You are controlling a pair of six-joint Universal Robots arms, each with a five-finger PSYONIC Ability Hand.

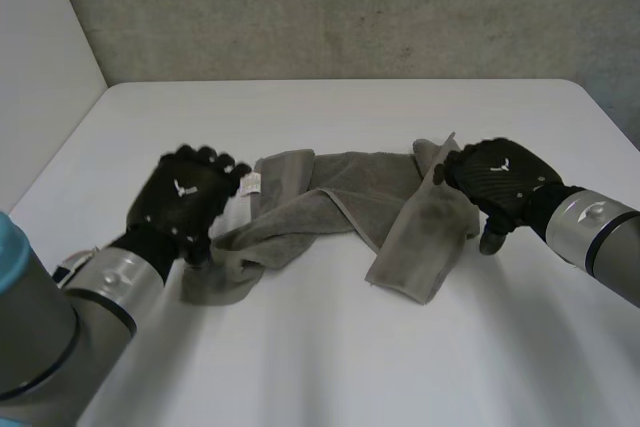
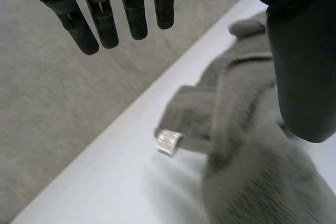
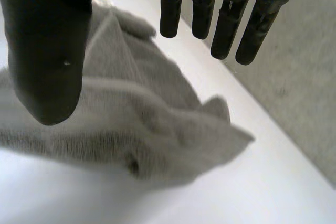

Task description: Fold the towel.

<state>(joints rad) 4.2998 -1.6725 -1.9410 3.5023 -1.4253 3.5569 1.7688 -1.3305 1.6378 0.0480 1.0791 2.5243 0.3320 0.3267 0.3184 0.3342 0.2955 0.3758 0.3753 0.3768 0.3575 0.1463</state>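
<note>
A grey towel [image 1: 340, 197] lies crumpled and stretched lengthwise across the middle of the white table [image 1: 330, 347]. My left hand [image 1: 185, 197] hovers over the towel's left end, next to a small white label [image 1: 250, 183]. In the left wrist view its fingers [image 2: 105, 22] are straight and its thumb [image 2: 299, 66] stands apart, with the towel [image 2: 252, 129] and label [image 2: 168, 142] lying loose below. My right hand [image 1: 500, 177] is at the towel's right end. Its fingers [image 3: 226, 19] and thumb [image 3: 47, 51] are spread above the rumpled cloth [image 3: 136, 114], holding nothing.
A grey concrete wall [image 1: 330, 7] runs behind the table's far edge. A pale wall [image 1: 40, 67] stands at the left. Bare tabletop lies in front of the towel and behind it.
</note>
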